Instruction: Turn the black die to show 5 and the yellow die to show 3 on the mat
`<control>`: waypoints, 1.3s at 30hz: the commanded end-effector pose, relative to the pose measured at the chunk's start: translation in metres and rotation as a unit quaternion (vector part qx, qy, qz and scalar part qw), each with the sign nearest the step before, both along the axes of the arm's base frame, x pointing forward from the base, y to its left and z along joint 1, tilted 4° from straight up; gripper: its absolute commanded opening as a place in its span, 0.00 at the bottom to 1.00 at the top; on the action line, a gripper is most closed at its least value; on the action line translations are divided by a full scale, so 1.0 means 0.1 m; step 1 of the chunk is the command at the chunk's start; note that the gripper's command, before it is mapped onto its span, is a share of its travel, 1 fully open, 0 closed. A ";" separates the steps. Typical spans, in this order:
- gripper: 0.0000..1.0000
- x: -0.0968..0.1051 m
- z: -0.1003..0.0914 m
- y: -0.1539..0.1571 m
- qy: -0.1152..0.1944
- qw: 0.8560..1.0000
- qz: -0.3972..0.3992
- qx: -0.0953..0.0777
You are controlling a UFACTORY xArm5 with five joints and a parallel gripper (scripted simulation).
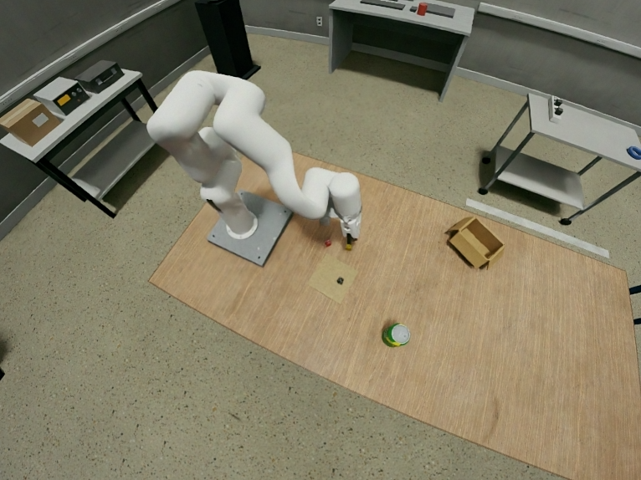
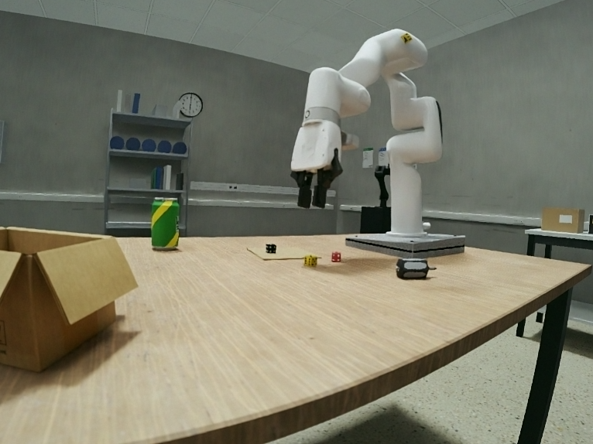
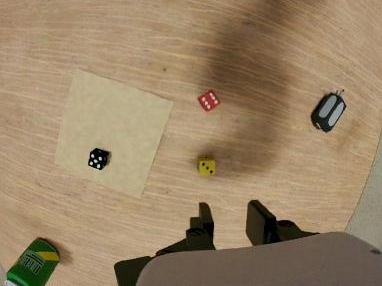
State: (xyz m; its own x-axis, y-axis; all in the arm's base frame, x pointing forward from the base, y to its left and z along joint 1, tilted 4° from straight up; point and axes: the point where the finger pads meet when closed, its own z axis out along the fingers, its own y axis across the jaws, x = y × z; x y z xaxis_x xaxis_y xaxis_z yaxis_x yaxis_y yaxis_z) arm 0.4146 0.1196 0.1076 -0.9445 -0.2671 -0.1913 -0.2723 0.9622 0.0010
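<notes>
The black die (image 1: 339,279) (image 2: 270,248) (image 3: 97,158) sits flat on the tan mat (image 1: 326,282) (image 2: 289,252) (image 3: 119,123), near the middle of one edge. The yellow die (image 1: 348,246) (image 2: 310,260) (image 3: 207,166) lies on the bare table just off the mat. The red die (image 1: 327,242) (image 2: 336,256) (image 3: 209,99) lies a little beyond it, towards the robot base. My gripper (image 1: 348,239) (image 2: 311,199) (image 3: 227,218) hangs well above the yellow die and points down. Its fingers are partly apart and hold nothing.
A green and yellow can (image 1: 396,334) (image 2: 164,223) (image 3: 31,263) stands beyond the mat. An open cardboard box (image 1: 476,242) (image 2: 44,285) lies far off on the table. A small black device (image 2: 412,268) (image 3: 328,112) lies near the grey robot base plate (image 1: 251,231) (image 2: 406,243).
</notes>
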 end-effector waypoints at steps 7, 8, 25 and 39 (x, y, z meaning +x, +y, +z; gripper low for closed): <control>0.36 0.10 0.04 0.03 0.084 0.996 -0.006 -0.024; 0.36 0.10 0.04 0.03 0.085 0.996 -0.006 -0.024; 1.00 0.02 -0.23 0.00 0.083 0.994 0.058 -0.030; 0.36 -0.04 -0.40 -0.02 0.081 0.991 0.100 -0.034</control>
